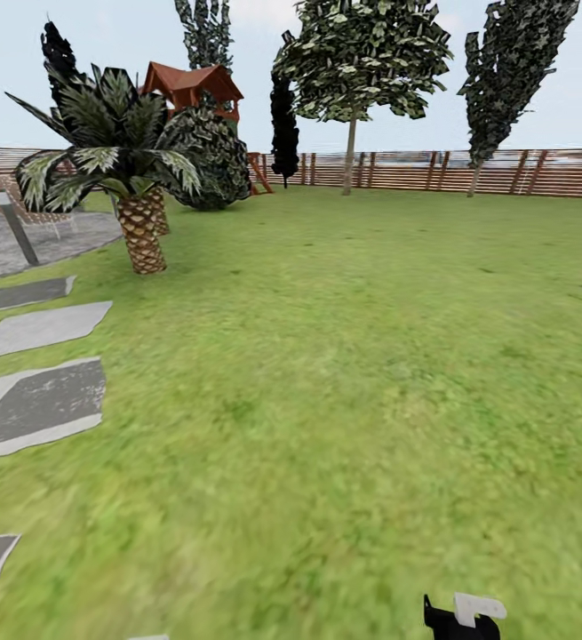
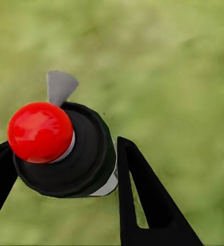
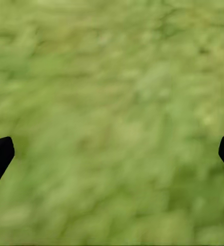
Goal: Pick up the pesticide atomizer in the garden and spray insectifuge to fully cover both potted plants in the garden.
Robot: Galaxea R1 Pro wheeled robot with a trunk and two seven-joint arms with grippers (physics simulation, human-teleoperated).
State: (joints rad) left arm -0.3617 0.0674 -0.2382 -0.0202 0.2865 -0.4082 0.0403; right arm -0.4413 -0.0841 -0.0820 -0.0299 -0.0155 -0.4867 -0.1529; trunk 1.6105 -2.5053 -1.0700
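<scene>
Two black fingers of left gripper (image 2: 63, 143) pressed against opposite sides of dark green cylindrical pesticide atomizer (image 2: 86, 154); jaws narrowed to the width of the body, firm hold. Seen from above in left wrist view: glossy red round knob (image 2: 40, 131) on top, grey pointed nozzle (image 2: 59, 86) projecting beyond it, strip of white label at the rim near one finger. Blurred green grass beneath.

Right gripper (image 3: 114, 148): fingers spread wide, only the black tips in frame at opposite edges, nothing between them, grass beyond.

Head view: black and white part of the right arm, at near edge, right of centre. Wide green lawn (image 1: 370, 356) across most of frame. Flat grey stepping stones (image 1: 46, 404) in a line down the left, near to far. Scaly-trunked palm (image 1: 139, 231) at far left, grey paved patio (image 1: 51, 236) just left of it. Brown slatted wooden fence (image 1: 504, 173) along the far side, tall leafy trees (image 1: 353, 62) before it, red-roofed wooden playhouse (image 1: 188, 84) behind the palm.
</scene>
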